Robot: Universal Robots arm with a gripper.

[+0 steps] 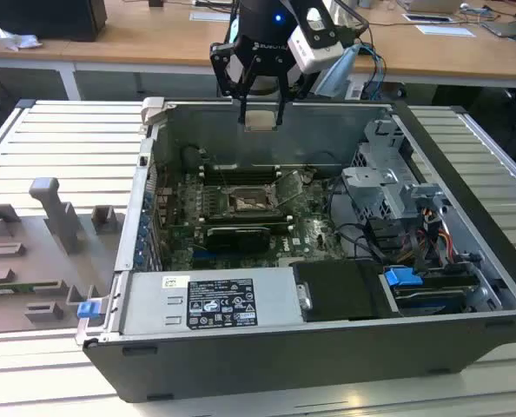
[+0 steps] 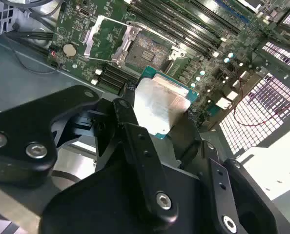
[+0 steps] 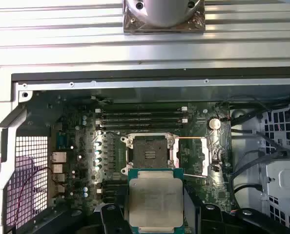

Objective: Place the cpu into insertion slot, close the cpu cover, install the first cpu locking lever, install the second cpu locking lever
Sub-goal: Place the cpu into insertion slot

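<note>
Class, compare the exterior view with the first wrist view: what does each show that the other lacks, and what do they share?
Exterior view alone: the whole computer case, its power supply, a grey fixture tray on the exterior view's left, and the gripper seen from outside. First wrist view alone: the coin cell and the mesh panel. Shared: the cpu held by the gripper, and the open, empty socket.

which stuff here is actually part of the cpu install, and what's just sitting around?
Job:
- cpu, held by the gripper
- empty socket
- cpu cover, swung open

Lying about:
- black card
- power supply
- grey fixture tray, outside the case
- drive cage
</note>
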